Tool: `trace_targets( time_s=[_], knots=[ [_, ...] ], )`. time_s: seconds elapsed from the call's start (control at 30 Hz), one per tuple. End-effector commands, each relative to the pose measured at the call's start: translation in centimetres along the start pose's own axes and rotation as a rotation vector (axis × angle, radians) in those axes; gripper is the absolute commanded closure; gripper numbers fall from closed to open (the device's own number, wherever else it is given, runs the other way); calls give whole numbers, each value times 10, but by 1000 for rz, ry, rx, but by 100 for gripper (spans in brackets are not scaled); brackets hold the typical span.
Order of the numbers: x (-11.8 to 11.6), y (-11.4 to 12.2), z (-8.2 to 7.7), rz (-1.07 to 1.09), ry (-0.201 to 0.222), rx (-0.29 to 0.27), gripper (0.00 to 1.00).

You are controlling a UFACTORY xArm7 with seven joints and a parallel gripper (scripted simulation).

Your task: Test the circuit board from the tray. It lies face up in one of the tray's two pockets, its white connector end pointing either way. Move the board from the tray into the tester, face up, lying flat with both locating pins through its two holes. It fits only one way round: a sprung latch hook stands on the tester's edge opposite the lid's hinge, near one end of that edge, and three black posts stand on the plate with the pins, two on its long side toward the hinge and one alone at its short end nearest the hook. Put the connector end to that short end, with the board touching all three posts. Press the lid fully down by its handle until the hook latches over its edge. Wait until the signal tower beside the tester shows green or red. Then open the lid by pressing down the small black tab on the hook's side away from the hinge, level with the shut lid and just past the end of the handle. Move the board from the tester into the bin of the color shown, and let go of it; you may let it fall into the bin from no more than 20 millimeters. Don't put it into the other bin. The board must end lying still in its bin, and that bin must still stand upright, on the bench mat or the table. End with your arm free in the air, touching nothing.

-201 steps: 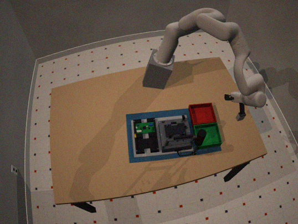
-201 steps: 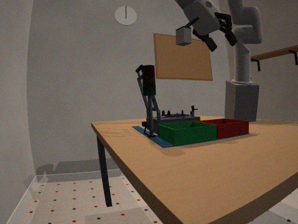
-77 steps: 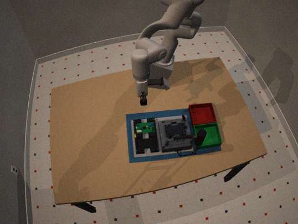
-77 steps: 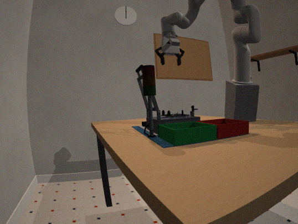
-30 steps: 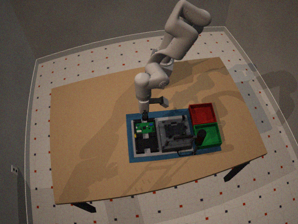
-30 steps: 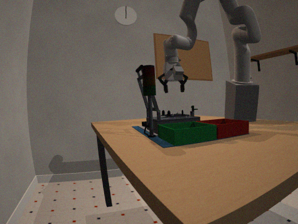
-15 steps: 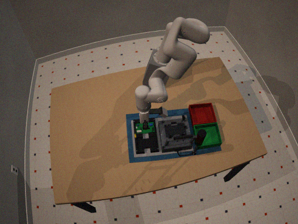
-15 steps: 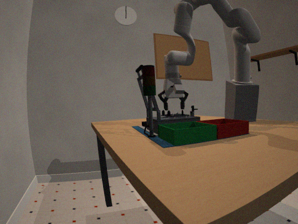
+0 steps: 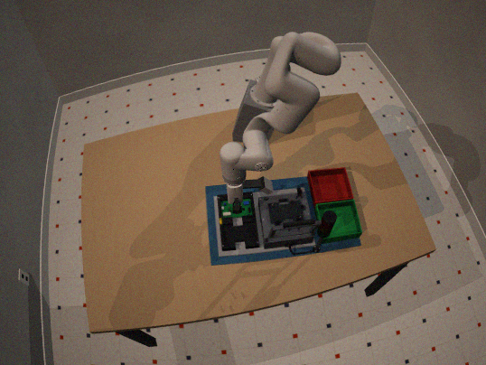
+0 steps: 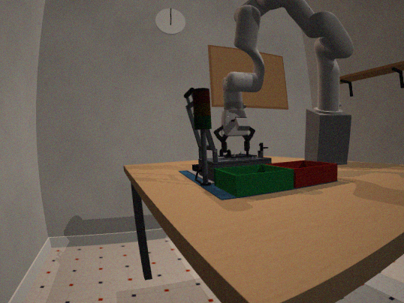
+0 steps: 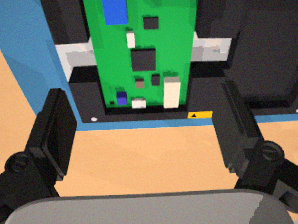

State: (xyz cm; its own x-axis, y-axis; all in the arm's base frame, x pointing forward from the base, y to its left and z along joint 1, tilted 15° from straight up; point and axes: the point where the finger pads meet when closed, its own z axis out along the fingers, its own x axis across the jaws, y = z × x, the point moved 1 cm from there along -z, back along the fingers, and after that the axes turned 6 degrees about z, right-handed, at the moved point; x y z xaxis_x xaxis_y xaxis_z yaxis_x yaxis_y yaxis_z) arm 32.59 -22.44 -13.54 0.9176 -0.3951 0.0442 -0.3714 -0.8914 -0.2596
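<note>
Green circuit board [image 11: 143, 42] face up, flat in tray [image 11: 55, 3] pocket

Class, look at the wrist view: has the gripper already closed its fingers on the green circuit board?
No. The gripper stands wide open, its fingers apart, while the circuit board lies flat in the tray.
</note>
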Motion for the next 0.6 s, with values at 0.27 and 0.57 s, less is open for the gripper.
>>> trace_targets(
  time_s=[0.27,0.57],
  knots=[
    [1,1,0,1,3,-2,0],
    [2,1,15,1,3,-2,0]
  ],
)
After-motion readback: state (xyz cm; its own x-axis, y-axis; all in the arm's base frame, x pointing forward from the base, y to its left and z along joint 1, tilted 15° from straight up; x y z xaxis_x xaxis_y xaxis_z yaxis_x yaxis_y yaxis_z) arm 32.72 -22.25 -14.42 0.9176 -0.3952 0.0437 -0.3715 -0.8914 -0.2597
